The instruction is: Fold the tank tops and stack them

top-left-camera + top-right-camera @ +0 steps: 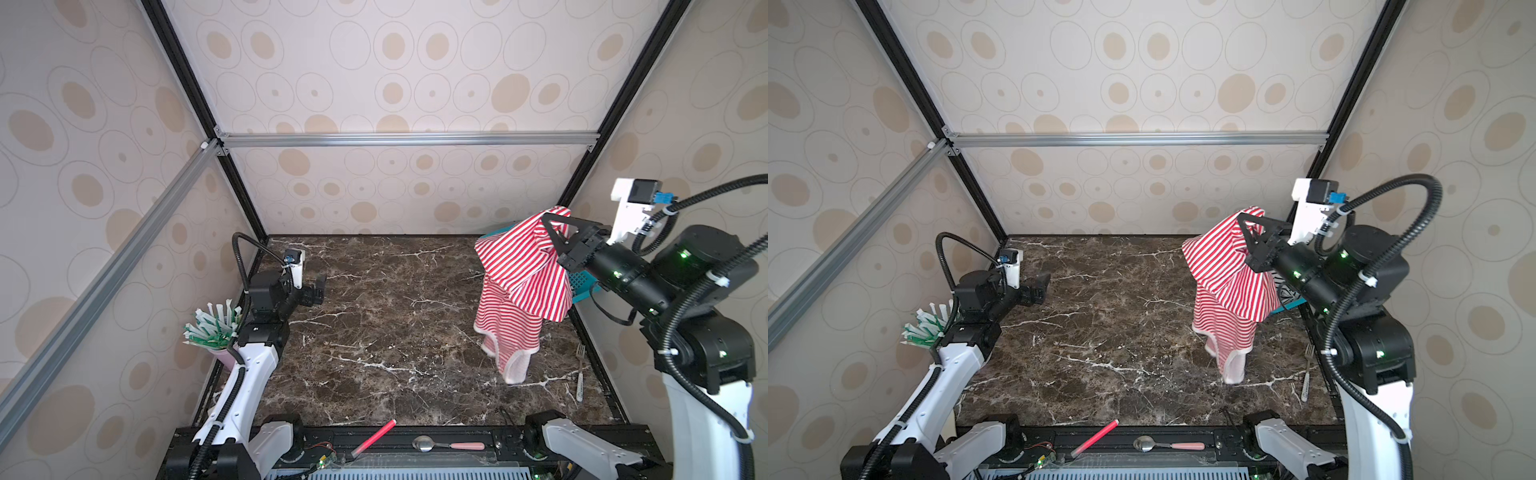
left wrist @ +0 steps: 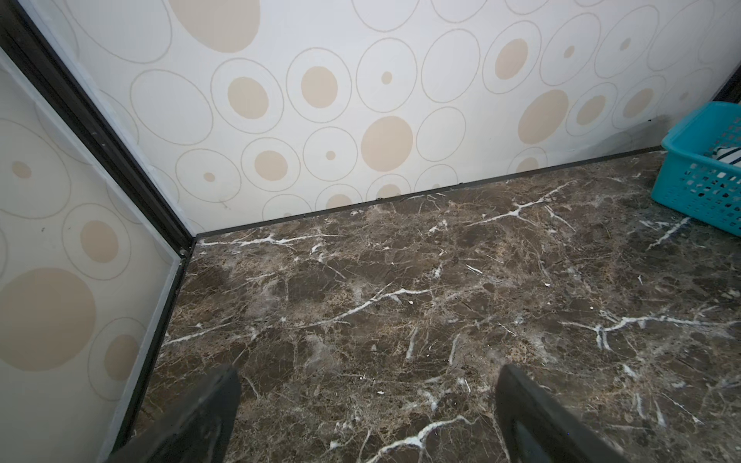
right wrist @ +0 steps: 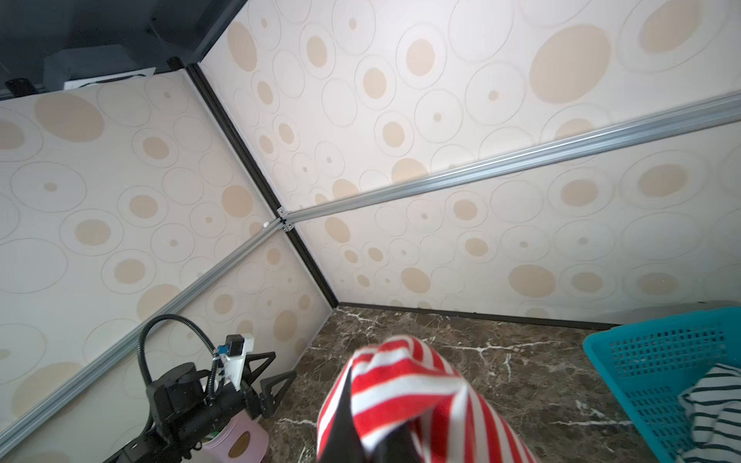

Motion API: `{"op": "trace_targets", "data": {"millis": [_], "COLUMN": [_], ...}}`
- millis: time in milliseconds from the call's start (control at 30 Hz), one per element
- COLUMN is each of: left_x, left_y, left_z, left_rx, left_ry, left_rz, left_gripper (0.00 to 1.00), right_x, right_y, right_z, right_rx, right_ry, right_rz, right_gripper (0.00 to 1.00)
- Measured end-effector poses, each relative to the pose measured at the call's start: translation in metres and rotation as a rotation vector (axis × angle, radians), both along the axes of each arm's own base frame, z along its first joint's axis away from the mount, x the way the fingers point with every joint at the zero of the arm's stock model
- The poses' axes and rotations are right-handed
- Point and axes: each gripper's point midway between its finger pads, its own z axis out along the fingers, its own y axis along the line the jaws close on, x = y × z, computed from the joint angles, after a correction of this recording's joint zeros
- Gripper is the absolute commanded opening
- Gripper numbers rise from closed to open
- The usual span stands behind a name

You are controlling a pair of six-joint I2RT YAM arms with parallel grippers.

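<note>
Red-and-white tank top point(image 1: 523, 282) dangles pinched in the right pincer point(image 1: 546, 222), so lay it flat on the desk point(image 1: 374, 316), spread-open left pincer point(image 1: 318, 291) helping.

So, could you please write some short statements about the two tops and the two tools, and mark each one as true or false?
1. The right tool is shut on the red-striped top. True.
2. The left tool grips cloth too. False: it stands open and empty.
3. The black-striped top lies in the teal basket. True.
4. The red-striped top lies folded flat. False: it hangs unfolded from the right tool.
5. The fork lies on the table, by its right edge in both top views. True.
</note>
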Motion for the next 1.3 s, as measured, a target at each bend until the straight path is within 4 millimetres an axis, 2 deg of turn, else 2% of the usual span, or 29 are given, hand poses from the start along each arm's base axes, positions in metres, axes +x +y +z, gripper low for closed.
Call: {"op": "trace_targets", "data": {"millis": [133,233,333,400,467,533,600,667,700,767,800,867,933,1000,1100,1200,1300], "left_x": [0.001,0.002,0.004,0.005,0.006,0.007,0.007,0.006,0.006,0.005,0.005,0.003,0.003,0.002,0.001,-0.003,-0.009], "left_y": [-0.001,-0.001,-0.001,0.000,0.000,0.000,0.000,0.000,-0.001,-0.002,-0.003,-0.005,-0.008,-0.012,-0.020,-0.029,-0.041], "left_z": [0.001,0.002,-0.002,-0.005,-0.007,-0.008,-0.008,-0.008,-0.010,-0.013,-0.015,-0.018,-0.022,-0.027,-0.041,-0.057,-0.074], "left_rx": [-0.002,-0.003,-0.002,-0.002,0.000,0.001,0.001,0.003,0.005,0.008,0.011,0.017,0.021,0.022,0.015,0.005,0.006], "left_ry": [0.011,0.013,0.023,0.031,0.038,0.040,0.039,0.040,0.042,0.048,0.051,0.055,0.065,0.080,0.125,0.179,0.236], "left_rz": [-0.005,-0.006,-0.004,-0.002,-0.001,0.000,-0.001,-0.006,-0.010,-0.019,-0.027,-0.042,-0.063,-0.090,-0.143,-0.200,-0.268], "left_gripper": [0.99,0.99,0.99,0.99,0.99,0.99,0.99,0.99,0.99,0.99,0.99,0.99,0.99,0.99,0.99,0.99,0.99], "right_x": [0.047,0.090,0.129,0.147,0.156,0.156,0.151,0.147,0.147,0.151,0.154,0.158,0.157,0.152,0.143,0.138,0.145], "right_y": [0.040,0.069,0.095,0.113,0.130,0.146,0.153,0.156,0.157,0.159,0.161,0.167,0.180,0.196,0.223,0.244,0.251], "right_z": [-0.037,-0.072,-0.094,-0.094,-0.083,-0.065,-0.054,-0.056,-0.063,-0.095,-0.118,-0.170,-0.236,-0.292,-0.356,-0.395,-0.409], "right_rx": [-0.035,-0.071,-0.100,-0.111,-0.116,-0.113,-0.108,-0.111,-0.116,-0.141,-0.157,-0.201,-0.258,-0.310,-0.376,-0.426,-0.469], "right_ry": [0.134,0.243,0.311,0.312,0.285,0.241,0.216,0.222,0.238,0.306,0.355,0.462,0.600,0.713,0.834,0.899,0.908], "right_rz": [0.084,0.119,0.133,0.150,0.166,0.183,0.189,0.187,0.181,0.166,0.159,0.148,0.155,0.174,0.211,0.233,0.200], "right_gripper": [0.00,0.00,0.00,0.00,0.00,0.00,0.00,0.00,0.00,0.00,0.00,0.00,0.00,0.00,0.00,0.00,0.00]}}
